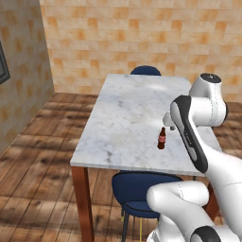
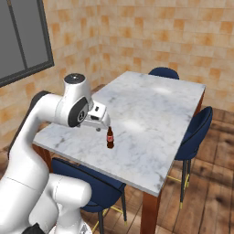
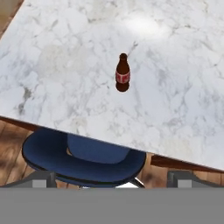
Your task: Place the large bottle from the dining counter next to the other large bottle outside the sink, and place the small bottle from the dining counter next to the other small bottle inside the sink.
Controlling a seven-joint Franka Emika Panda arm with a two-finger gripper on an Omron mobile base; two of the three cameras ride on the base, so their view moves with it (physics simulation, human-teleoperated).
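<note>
The small bottle (image 1: 161, 139) (image 2: 109, 138) (image 3: 123, 73), dark brown with a red label, stands upright on the dining counter (image 1: 127, 113) (image 2: 151, 109) (image 3: 175, 87), close to its near short edge. My gripper (image 2: 98, 128) (image 3: 112, 179) hangs open and empty above that near edge. It sits short of the bottle and higher than it, touching nothing. In the left base view my own forearm covers most of the hand. The marble top around the bottle is bare.
A blue chair (image 1: 142, 186) (image 2: 91, 183) (image 3: 83, 159) is tucked under the near edge, right below my hand. More blue chairs stand at the far end (image 1: 145, 71) (image 2: 163, 72) and the right side (image 2: 196, 132). Tiled walls and a window (image 2: 25, 41) close the room.
</note>
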